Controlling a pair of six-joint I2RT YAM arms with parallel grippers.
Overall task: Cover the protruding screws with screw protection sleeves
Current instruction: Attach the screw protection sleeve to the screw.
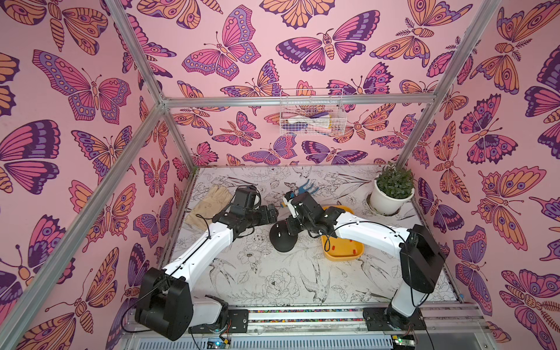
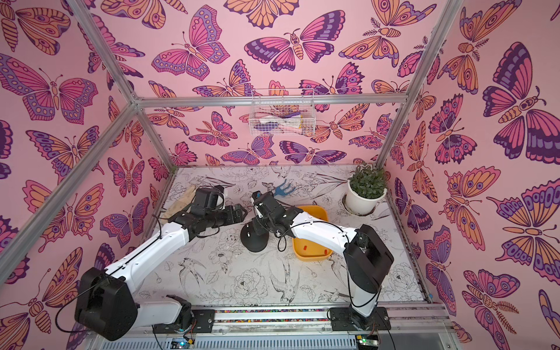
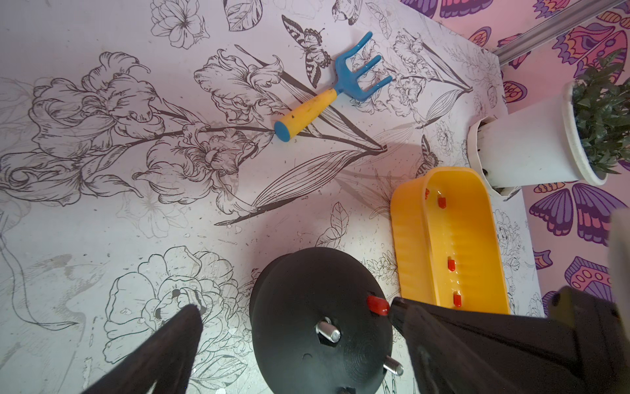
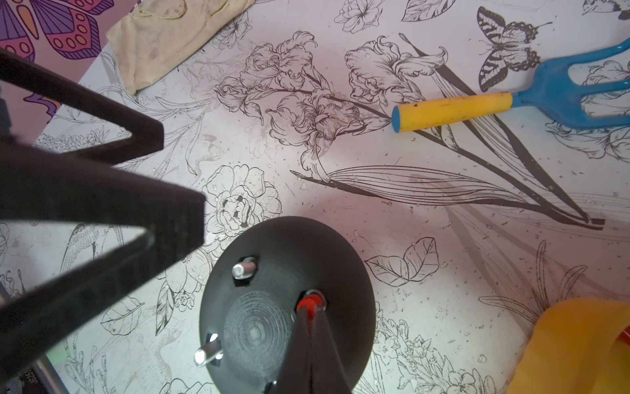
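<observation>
Right gripper [image 4: 310, 310] pinched shut on one red sleeve [image 4: 310, 301], fingers pressed together, only the sleeve's end showing past them. The sleeve sits at the fourth screw position on the dome [image 4: 259, 327], which stands near the middle of the tabletop [image 1: 272, 281]. Cannot tell whether it is over the screw or only at its tip, since that screw is hidden. From the left wrist view the sleeve [image 3: 377, 304] looks tilted.

Three screws bare: one [image 4: 243, 269], another [image 4: 208, 353], a third.

Left gripper [image 4: 180, 177] spread wide, empty, hanging near the dome on the side toward the left edge. No contact with the dome that I can see.

Tray [image 3: 409, 238] just beside the dome, toward the right edge. Spare sleeves [image 3: 451, 264] lie scattered inside it, well apart.

Step, as I judge it: first of four sleeves being seated. Early in the task.

Risks from here:
- Sleeve off-axis to the screw. Pushing down would fold the soft tube or skid it off the tip.
- Dome unheld. A sideways push could slide or rock it, perhaps into the tray.
- Rubber may cling to the fingers on release and lift off if not pushed fully home.
- Left gripper close by. Crowding over the dome could knock the bare screws or the other arm.
</observation>
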